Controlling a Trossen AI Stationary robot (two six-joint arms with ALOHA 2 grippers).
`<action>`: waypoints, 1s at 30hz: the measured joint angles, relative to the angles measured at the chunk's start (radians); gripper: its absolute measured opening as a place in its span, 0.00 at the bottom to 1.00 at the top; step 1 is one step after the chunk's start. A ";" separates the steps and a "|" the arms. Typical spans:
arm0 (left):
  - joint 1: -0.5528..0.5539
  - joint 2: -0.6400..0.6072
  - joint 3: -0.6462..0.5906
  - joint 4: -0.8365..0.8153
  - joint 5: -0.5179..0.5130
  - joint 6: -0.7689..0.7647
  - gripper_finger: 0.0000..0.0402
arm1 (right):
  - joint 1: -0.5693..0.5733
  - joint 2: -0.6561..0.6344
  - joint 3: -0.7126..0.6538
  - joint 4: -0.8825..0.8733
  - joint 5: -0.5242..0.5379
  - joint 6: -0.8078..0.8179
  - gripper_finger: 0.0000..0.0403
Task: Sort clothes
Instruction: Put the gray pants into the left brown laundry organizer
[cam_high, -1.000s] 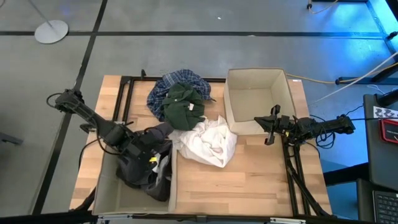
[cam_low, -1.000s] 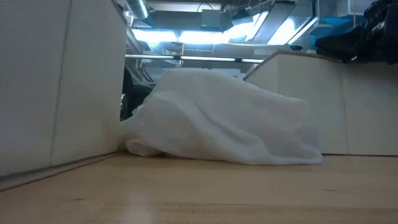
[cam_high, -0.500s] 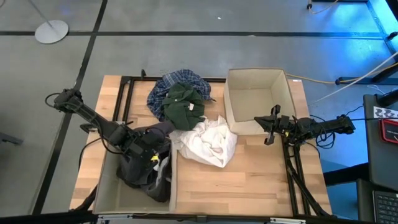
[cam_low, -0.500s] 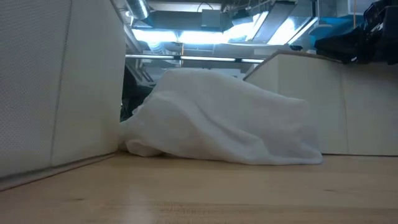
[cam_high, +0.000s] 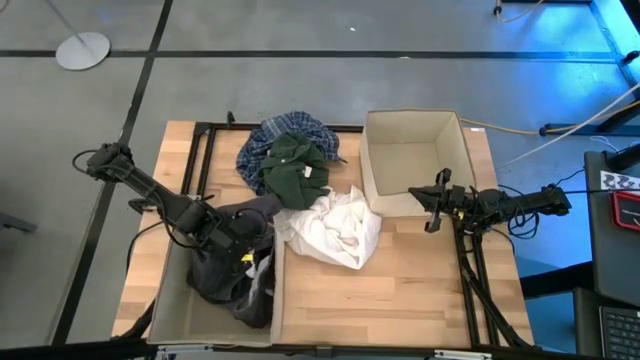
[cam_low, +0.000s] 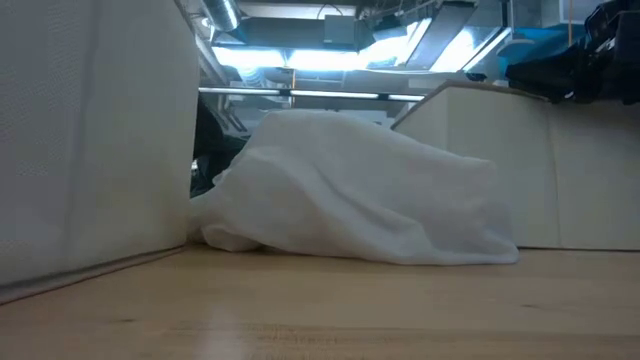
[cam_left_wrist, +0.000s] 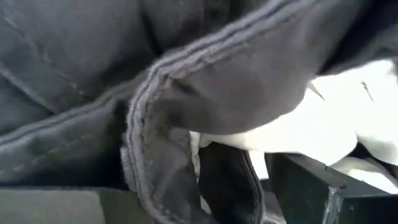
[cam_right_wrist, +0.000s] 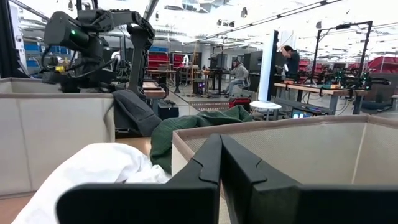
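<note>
Left hand (cam_high: 238, 238) is part open over the dark grey garment (cam_high: 232, 272), which hangs into the left fabric bin (cam_high: 176, 310). Right hand (cam_high: 432, 207), closed and empty, waits beside the right fabric bin (cam_high: 415, 122), so the white garment (cam_high: 335, 230) lies between both hands.

Two dark, slender jointed arms, matte black, with loose black cables looping off the links. Yellow marking on the left gripper (cam_high: 243, 247). Right gripper (cam_right_wrist: 221, 163) with two flat black fingers (cam_right_wrist: 239, 168), angular and stepped along their inner edges. Green indicator light on the left arm's housing, seen beyond the beige bin (cam_right_wrist: 37, 134). Black frame rails beneath each arm's base.
</note>
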 joint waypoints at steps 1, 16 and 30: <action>-0.001 -0.001 0.023 -0.017 0.014 -0.001 0.52 | 0.000 0.000 0.000 0.000 0.000 -0.004 0.03; 0.082 -0.148 0.400 -0.292 -0.332 0.022 0.52 | 0.000 0.000 0.000 0.000 0.001 -0.008 0.03; 0.523 -0.134 0.401 -0.285 -0.279 0.312 0.52 | 0.000 0.000 0.000 0.002 0.035 -0.041 0.03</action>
